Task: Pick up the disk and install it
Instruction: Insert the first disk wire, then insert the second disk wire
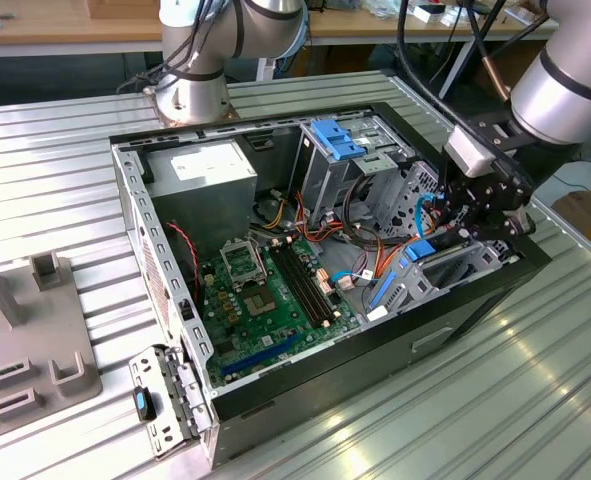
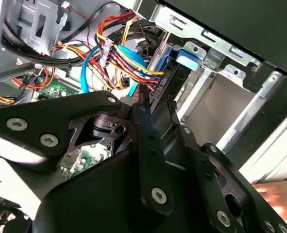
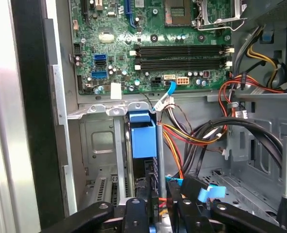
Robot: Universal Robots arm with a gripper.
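The disk, a black slab with blue rails and a blue end tab, stands on edge in the metal drive bay at the open computer case's corner on the exterior view's right. My gripper reaches into that bay from above, its black fingers flanking the slab's near end and looking shut on it. The exterior view shows the gripper just over the disk's blue tab. In the second wrist view the disk's blue tab lies beyond the gripper, under the bay's metal frame.
Bundles of coloured cables crowd close beside the bay. The green motherboard covers part of the case floor, with a grey power supply and a light-blue latch behind. A grey fixture sits on the ribbed table at the exterior view's left.
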